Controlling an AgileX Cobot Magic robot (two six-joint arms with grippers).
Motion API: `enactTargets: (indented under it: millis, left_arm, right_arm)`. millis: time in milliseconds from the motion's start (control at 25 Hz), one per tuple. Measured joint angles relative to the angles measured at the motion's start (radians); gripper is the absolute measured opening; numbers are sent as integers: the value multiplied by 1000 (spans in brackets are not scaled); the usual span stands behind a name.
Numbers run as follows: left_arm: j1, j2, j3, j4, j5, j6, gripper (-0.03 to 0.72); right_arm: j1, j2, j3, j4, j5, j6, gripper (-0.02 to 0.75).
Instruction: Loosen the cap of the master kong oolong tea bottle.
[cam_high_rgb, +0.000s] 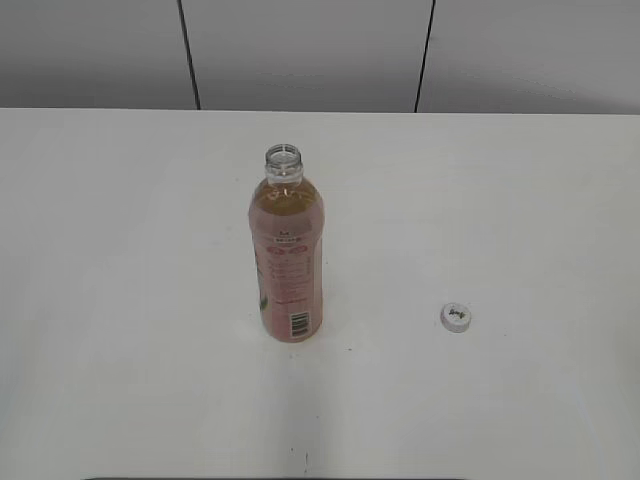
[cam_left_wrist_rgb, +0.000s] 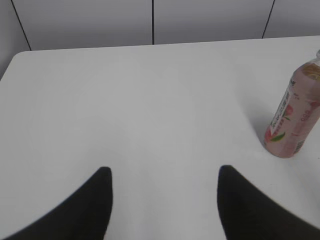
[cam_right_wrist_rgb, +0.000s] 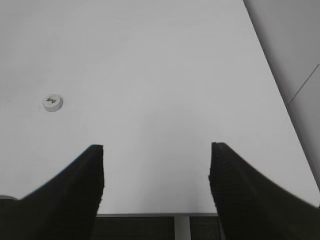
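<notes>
A lab-like test station: bare white table (cam_high_rgb: 120, 300) before grey panelled wall (cam_high_rgb: 300, 50).

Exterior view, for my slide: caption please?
Uncapped oolong tea bottle stands upright; its white cap lies apart on the table.

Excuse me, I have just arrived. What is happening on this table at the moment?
Nothing is being held right now. The tea bottle stands upright on the white table with its neck open. Its cap is already off and lies on the table to the right, apart from the bottle. The left gripper and the right gripper are both open and empty, away from both things.
</notes>
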Motion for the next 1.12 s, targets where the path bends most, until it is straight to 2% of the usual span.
enactTargets:
  millis: [320, 560, 1120]
  left_arm:
    - [-1, 0, 0, 0, 0, 0, 406]
    - [-31, 0, 0, 0, 0, 0, 406]
    - [-32, 0, 0, 0, 0, 0, 406]
  right_arm:
    - [-4, 0, 0, 0, 0, 0, 501]
    - [-4, 0, 0, 0, -1, 1, 501]
    - [-4, 0, 0, 0, -1, 1, 501]
